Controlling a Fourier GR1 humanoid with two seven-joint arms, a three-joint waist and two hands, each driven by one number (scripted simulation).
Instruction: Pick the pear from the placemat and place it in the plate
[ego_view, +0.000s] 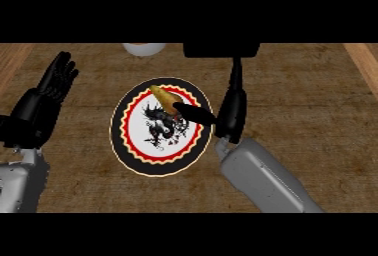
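My right hand (221, 112) is at the pear (165, 98) on the placemat (134, 147).

On the brown wooden tabletop, the round placemat shows a black dragon ringed in red and black. My right thumb touches the yellow-brown pear at the placemat's upper edge. My left hand (52, 82) rests open at the left, fingers up.

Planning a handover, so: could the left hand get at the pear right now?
Probably not easily. The left hand rests open at the view's left, off the placemat, while the right hand already has its thumb on the pear on the placemat.
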